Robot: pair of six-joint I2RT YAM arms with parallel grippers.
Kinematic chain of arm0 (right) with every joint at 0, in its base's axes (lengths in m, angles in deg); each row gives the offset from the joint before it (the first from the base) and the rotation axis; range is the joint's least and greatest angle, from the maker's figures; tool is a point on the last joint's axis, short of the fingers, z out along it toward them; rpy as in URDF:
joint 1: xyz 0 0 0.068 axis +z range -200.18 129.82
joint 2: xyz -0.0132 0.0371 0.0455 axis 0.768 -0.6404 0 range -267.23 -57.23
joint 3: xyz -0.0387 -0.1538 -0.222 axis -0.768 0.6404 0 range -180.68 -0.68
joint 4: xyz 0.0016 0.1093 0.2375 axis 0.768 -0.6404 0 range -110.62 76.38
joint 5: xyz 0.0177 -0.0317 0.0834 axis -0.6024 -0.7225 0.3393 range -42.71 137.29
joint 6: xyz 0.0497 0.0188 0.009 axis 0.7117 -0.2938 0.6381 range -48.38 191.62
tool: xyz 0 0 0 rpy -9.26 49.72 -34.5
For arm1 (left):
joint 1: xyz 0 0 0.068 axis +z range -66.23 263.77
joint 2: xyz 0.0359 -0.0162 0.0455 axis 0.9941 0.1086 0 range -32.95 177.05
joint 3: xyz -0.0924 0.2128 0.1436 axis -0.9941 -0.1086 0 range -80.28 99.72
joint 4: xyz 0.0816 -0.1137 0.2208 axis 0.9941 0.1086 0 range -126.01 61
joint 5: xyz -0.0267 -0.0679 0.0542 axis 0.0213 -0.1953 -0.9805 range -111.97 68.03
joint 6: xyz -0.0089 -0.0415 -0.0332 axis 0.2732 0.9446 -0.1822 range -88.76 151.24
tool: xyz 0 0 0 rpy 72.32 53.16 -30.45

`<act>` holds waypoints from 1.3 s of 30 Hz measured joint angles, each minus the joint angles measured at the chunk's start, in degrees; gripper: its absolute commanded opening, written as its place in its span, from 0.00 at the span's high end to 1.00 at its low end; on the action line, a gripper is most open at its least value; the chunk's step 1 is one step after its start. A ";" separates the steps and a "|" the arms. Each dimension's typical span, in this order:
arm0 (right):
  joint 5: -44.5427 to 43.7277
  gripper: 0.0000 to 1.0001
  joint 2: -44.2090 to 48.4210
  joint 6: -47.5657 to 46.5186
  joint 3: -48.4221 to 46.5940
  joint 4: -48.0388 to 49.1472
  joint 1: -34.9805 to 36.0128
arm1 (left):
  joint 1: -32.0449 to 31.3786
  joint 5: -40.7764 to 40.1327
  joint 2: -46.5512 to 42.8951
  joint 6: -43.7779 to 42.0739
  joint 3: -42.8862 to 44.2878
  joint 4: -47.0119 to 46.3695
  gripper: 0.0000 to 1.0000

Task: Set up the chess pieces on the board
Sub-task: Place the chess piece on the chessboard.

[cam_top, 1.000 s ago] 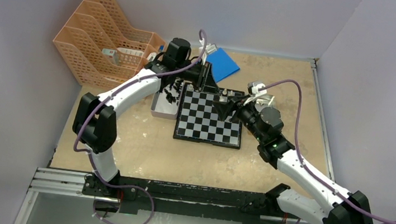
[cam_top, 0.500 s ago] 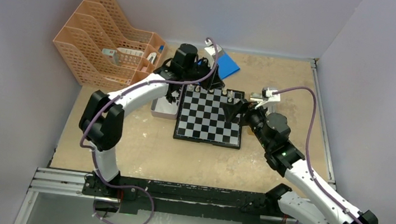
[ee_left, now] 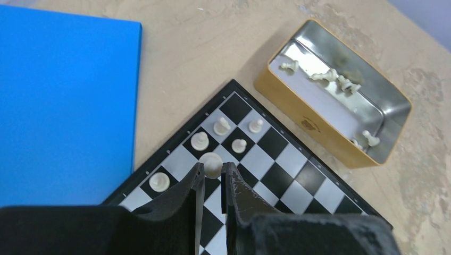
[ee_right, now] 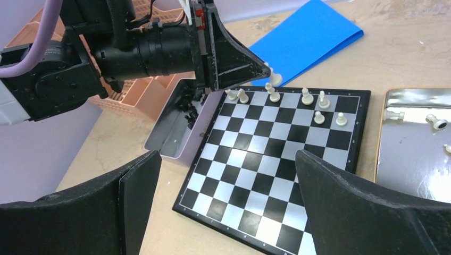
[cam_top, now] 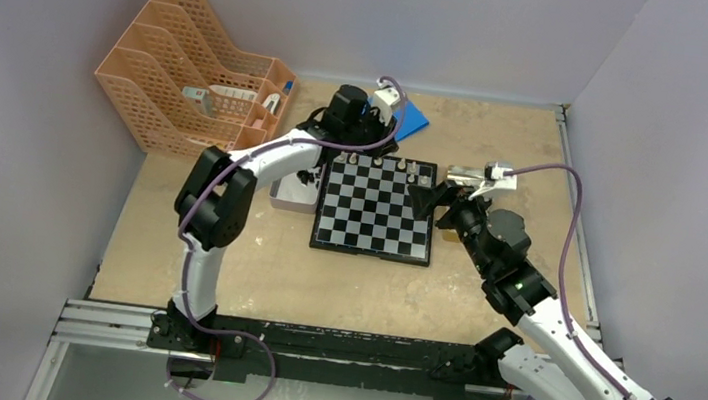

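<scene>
The board (cam_top: 367, 224) lies mid-table, with several white chess pieces (ee_right: 307, 96) standing on its far rows. My left gripper (cam_top: 376, 147) hovers over the board's far edge, shut on a white chess piece (ee_left: 213, 163) pinched at its fingertips. That piece hangs above the squares next to standing white pieces (ee_left: 200, 139). My right gripper (cam_top: 427, 200) is at the board's right edge, wide open and holding nothing; in the right wrist view the right gripper (ee_right: 228, 202) frames the board (ee_right: 266, 175). Black pieces (ee_right: 187, 109) lie in a grey tin.
The grey tin (cam_top: 288, 198) sits against the board's left side. A metal tin (ee_left: 314, 127) with loose white pieces (ee_left: 324, 77) sits to the board's right. A blue sheet (cam_top: 408, 116) lies behind the board. An orange file rack (cam_top: 191, 91) stands at the far left.
My right gripper opened wide and shifted slightly at the board's right edge. My left arm came down over the board's far edge, still shut.
</scene>
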 measured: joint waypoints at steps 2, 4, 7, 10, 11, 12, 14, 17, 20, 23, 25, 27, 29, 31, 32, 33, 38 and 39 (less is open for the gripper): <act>-0.35 0.01 -0.09 0.02 0.00 -0.31 0.00 | 0.00 -0.90 1.03 -0.46 1.01 -0.48 0.96; -0.37 0.01 -0.37 0.02 -0.11 -0.50 0.00 | 0.00 -1.77 2.01 -1.16 1.68 -1.05 0.96; -0.63 0.01 -0.74 0.02 -0.28 -0.92 0.00 | 0.00 -2.82 3.72 -2.01 2.60 -1.27 0.96; -0.90 0.01 -0.68 0.00 -0.31 -1.20 0.00 | -0.02 -3.39 5.49 -2.62 3.58 -1.22 0.96; -1.03 0.01 -0.63 0.00 -0.31 -1.27 0.00 | -0.04 -3.54 5.97 -2.80 3.76 -1.16 0.96; -1.29 0.01 -0.63 0.02 -0.31 -1.25 0.00 | -0.04 -3.72 6.27 -2.97 3.76 -1.16 0.96; -1.64 0.01 -0.63 0.00 -0.31 -1.27 0.00 | -0.09 -4.00 6.71 -3.04 3.78 -0.87 0.96; -1.84 0.01 -0.68 0.00 -0.31 -1.25 0.00 | -0.15 -4.37 7.30 -3.17 4.09 -0.55 0.96; -1.84 0.01 -0.90 0.00 -0.37 -1.27 0.00 | -0.15 -4.48 7.96 -4.04 4.46 -0.28 0.96; -1.84 0.01 -1.29 0.00 -0.76 -1.36 0.00 | -0.24 -4.55 9.11 -4.70 5.38 -0.11 0.96; -1.86 0.01 -1.36 -0.04 -1.05 -1.40 0.00 | -0.35 -4.59 9.77 -5.07 5.79 0.13 0.96; -1.90 0.01 -1.33 -0.09 -1.29 -1.29 0.00 | -0.50 -4.59 10.25 -5.53 6.08 0.57 0.96; -1.92 0.01 -1.33 -0.17 -1.38 -1.33 0.00 | -0.68 -4.59 10.78 -5.99 6.67 1.25 0.96; -1.97 0.01 -1.36 -0.22 -1.57 -1.42 0.00 | -0.81 -4.83 11.23 -6.10 7.26 1.60 0.96; -2.03 0.01 -1.36 -0.24 -1.70 -1.53 0.00 | -0.81 -4.94 11.39 -6.16 7.48 1.79 0.96; -2.08 0.01 -1.36 -0.24 -1.92 -1.66 0.00 | -0.81 -5.07 11.50 -6.19 7.56 1.84 0.96; -2.16 0.01 -1.38 -0.28 -2.14 -1.66 0.00 | -0.85 -5.90 11.67 -6.64 7.63 3.34 0.96; -2.21 0.01 -1.38 -0.31 -2.14 -1.66 0.00 | -0.85 -5.99 11.72 -6.91 7.63 3.54 0.96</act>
